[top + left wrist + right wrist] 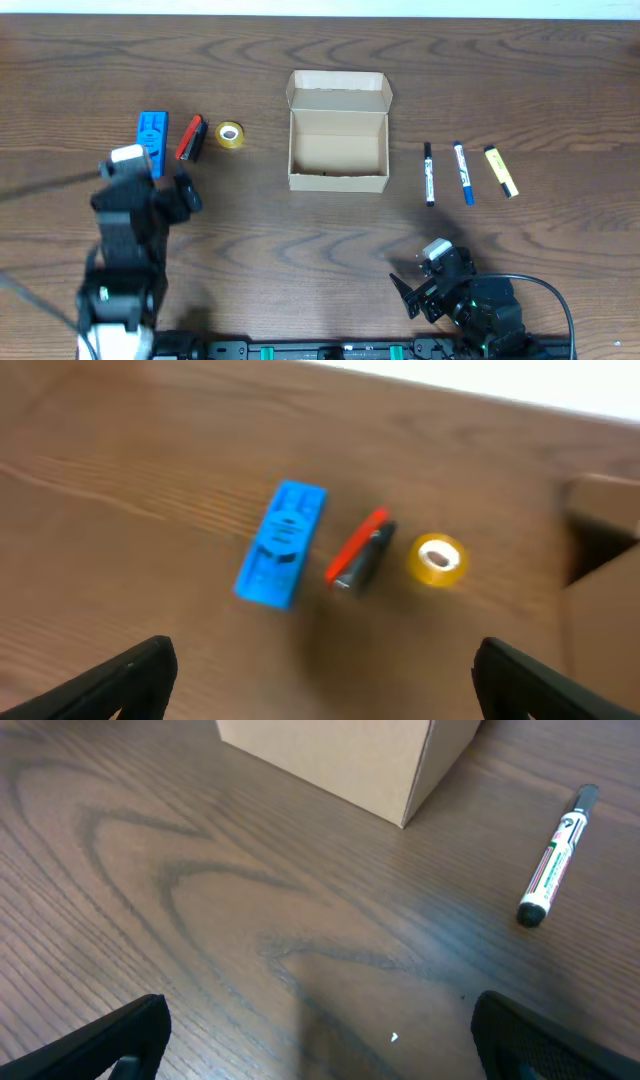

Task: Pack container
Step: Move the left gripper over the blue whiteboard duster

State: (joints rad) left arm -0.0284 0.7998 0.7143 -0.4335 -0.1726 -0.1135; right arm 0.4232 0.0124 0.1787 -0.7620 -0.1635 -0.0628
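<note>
1. Hovering over the wooden counter [200, 900], the right tool [320, 1015] has its two fingers [130, 1035] spread wide, with nothing between them.
2. Ahead of it and to its right, a black-capped marker [556, 855] lies flat on the counter, well apart from the fingers.
3. Farther ahead and a little to its left stands the container [338, 181], a plain tan cardboard box. Its flap lid is folded back on the far side, so the top is open. The right wrist view catches only its near corner.
4. Farther to the right of the black-capped marker, a blue marker [463, 172] and a yellow highlighter [501, 170] lie near one another without touching.
5. The left tool [320, 660] also stands wide open over bare counter and grips nothing.
6. Ahead of it, three things lie in a row. A blue block [282, 543] is on the left and a red-and-black item [360, 550] is just beside it. A yellow tape roll [437, 558] comes next on the right.
7. The container sits beyond the tape roll to the right of the left tool, well apart from it. It shows as a blurred brown edge at the border of the left wrist view.
</note>
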